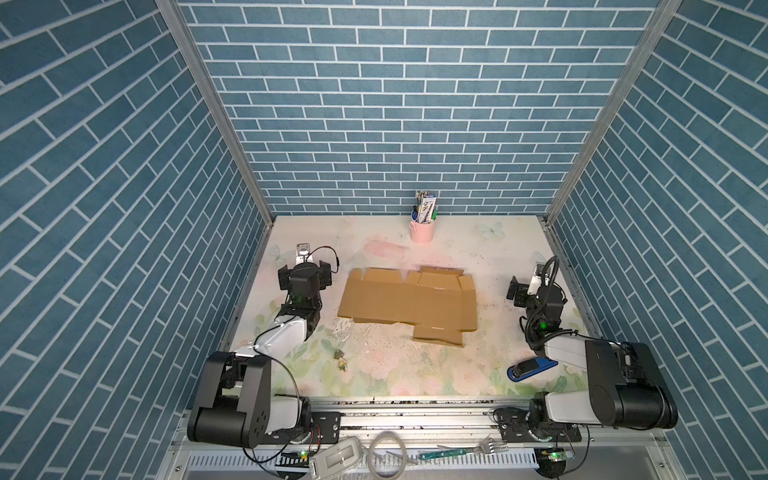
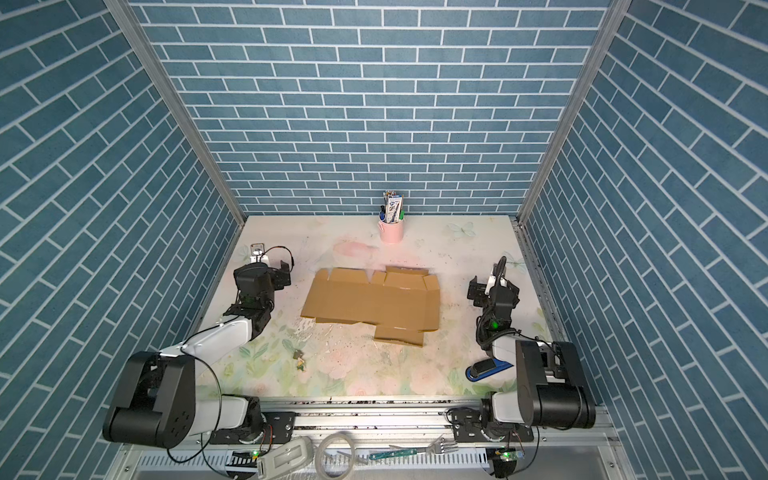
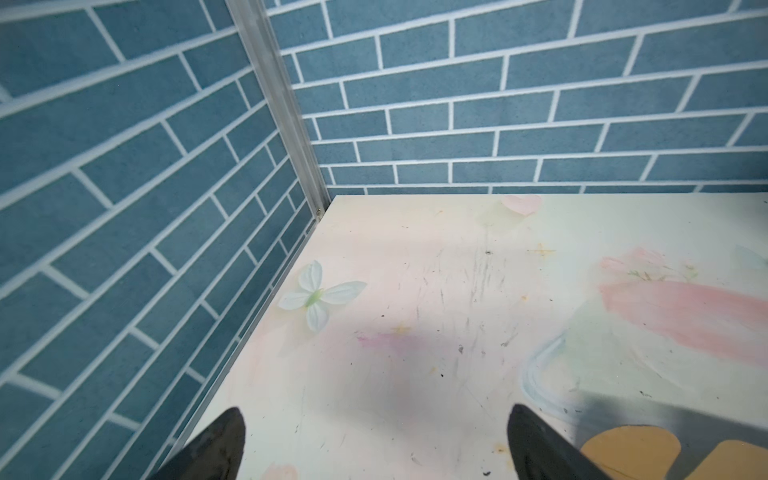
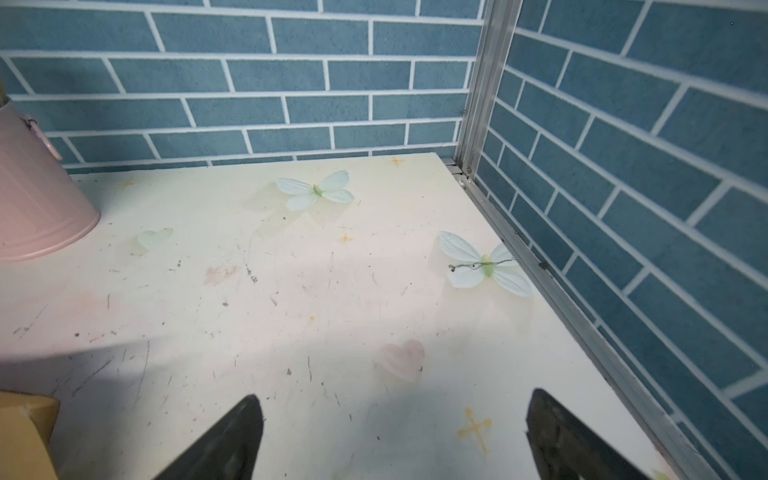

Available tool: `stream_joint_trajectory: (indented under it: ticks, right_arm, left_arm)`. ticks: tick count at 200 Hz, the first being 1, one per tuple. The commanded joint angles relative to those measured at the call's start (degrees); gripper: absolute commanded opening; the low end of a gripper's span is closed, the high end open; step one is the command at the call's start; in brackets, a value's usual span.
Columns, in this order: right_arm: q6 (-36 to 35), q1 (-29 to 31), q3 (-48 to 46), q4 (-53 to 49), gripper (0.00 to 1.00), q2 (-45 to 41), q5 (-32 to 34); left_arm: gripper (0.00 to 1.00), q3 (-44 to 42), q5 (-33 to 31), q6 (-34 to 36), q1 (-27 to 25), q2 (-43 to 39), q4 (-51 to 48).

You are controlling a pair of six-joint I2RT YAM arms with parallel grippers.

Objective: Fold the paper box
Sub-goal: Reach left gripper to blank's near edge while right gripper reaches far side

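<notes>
Blue brick walls close in a pastel flowered table; a flat box lies mid-table, with the left gripper and right gripper both spread wide and holding nothing.

In both top views the box is an unfolded plain brown sheet. Its long axis runs left to right, with cut flaps along the far edge and one flap jutting from the near edge toward the right. Each gripper hangs over bare table, one on either side of the cardboard and apart from it. A pink cup of pens stands by the back wall; the print on a packet inside is too small to read. A blue stapler lies by the right arm. A small figure lies nearer the front.
</notes>
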Motion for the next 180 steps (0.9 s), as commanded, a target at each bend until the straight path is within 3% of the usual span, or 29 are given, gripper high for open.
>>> stream_joint_trajectory:
  ticks: [1, 38, 91, 142, 180]
  right_arm:
    - [1.89, 0.29, 3.14, -10.35, 0.98, -2.07, 6.22]
    - [7.72, 0.33, 8.0, -22.21, 0.99, -6.21, 9.21]
    - [19.17, 1.8, 18.77, -43.56, 0.98, -9.34, -8.56]
    - [32.77, 3.05, 16.39, -42.18, 0.93, -4.33, -24.22]
    - [37.08, 5.89, 14.44, -39.53, 0.87, -2.04, -28.49]
  left_arm:
    - [1.0, 4.26, -5.54, -5.5, -0.33, -2.16, -11.89]
    - [1.0, 9.52, -5.59, -12.57, -1.03, -3.75, -22.36]
    - [1.0, 13.91, 0.76, -9.61, -12.3, -4.11, -26.47]
    - [1.0, 16.05, 11.84, -8.36, -18.53, -1.4, -26.86]
    - [1.0, 16.73, 15.28, -8.78, -20.62, 0.8, -26.65]
